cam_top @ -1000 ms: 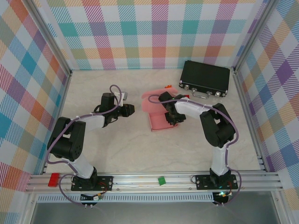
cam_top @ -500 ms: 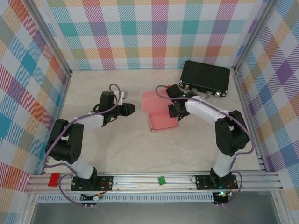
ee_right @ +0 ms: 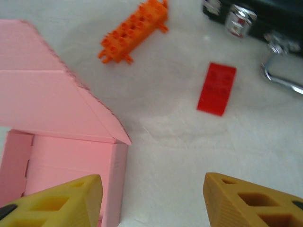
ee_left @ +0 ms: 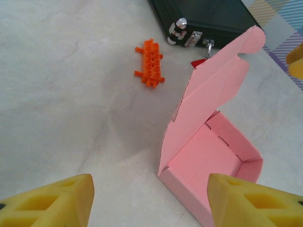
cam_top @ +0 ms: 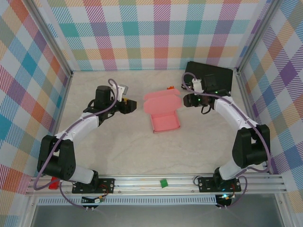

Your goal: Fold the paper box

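My right claw [cam_top: 187, 100] has just released the paper box [cam_top: 164, 120] and drawn back, and both claws have opened wide and hold nothing. The box now stands alone at the middle of the table, walls up and lid still raised, so I judge only the closing remains. My left claw [cam_top: 130, 108] waits just left of it. My right arm reaches out near the black case [cam_top: 208, 78].

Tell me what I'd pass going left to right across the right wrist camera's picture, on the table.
paper box → orange toy → red block → case handle
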